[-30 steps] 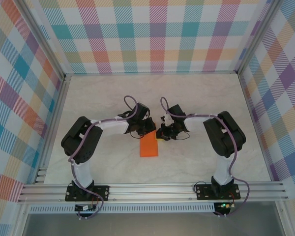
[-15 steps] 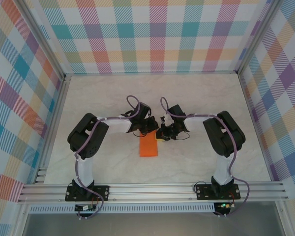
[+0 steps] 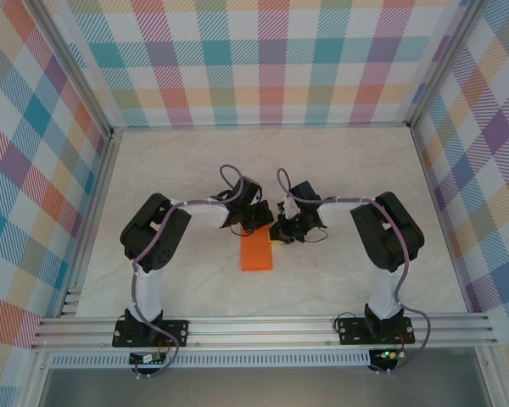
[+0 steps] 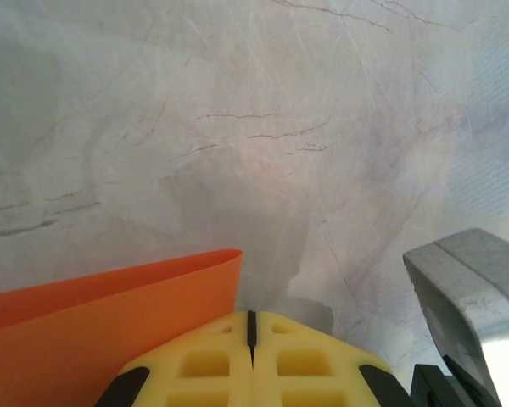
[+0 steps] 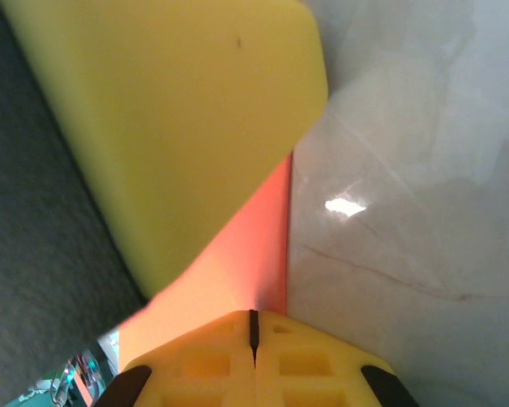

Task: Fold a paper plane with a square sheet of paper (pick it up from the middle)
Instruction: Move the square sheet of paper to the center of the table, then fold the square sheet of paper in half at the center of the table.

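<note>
The thin bright orange square sheet of paper (image 3: 256,254) lay at the middle of the pale marble-patterned table (image 3: 356,178) as a narrow folded rectangle, nose and wings apparently still to fold, while the left gripper (image 4: 251,315) and right gripper (image 5: 254,314), both fully closed, met at its far end.

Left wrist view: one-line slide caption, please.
Shut yellow left fingers beside the orange sheet of paper, with the marbled table beyond.
</note>
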### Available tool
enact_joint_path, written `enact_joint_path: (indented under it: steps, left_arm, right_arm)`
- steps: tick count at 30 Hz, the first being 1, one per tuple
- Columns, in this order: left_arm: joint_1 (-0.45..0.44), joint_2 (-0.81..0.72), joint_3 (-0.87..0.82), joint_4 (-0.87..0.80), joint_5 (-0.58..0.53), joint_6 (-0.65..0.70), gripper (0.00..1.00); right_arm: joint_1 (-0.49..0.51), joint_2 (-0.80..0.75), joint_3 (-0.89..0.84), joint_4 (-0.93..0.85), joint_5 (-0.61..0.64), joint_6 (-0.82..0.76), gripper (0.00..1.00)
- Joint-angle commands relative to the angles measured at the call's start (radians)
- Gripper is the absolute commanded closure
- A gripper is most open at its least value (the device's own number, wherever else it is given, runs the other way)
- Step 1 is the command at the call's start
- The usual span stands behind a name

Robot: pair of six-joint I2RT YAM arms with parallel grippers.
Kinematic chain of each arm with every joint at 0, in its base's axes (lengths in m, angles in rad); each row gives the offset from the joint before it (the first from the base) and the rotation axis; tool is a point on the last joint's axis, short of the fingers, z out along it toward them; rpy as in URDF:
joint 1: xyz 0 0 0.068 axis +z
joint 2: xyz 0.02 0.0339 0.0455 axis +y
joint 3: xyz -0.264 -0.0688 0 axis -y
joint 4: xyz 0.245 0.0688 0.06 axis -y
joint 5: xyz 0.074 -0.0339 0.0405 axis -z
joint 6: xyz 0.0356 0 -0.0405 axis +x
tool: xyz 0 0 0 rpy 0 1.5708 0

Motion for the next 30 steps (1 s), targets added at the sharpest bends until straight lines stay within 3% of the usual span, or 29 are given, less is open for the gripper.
enact_joint_path:
  steps: [1, 20, 30]
  left_arm:
    - [0.018, 0.043, -0.025, -0.061, -0.074, 0.013, 0.96]
    - [0.03, 0.043, -0.057, -0.052, -0.086, 0.016, 0.96]
    - [0.031, 0.043, -0.058, -0.056, -0.077, 0.024, 0.96]
  right_arm:
    - [0.032, -0.032, -0.05, -0.079, -0.013, -0.027, 0.97]
    - [0.167, -0.118, -0.232, -0.039, 0.049, 0.09, 0.96]
    - [0.191, -0.241, -0.348, 0.004, 0.035, 0.153, 0.96]
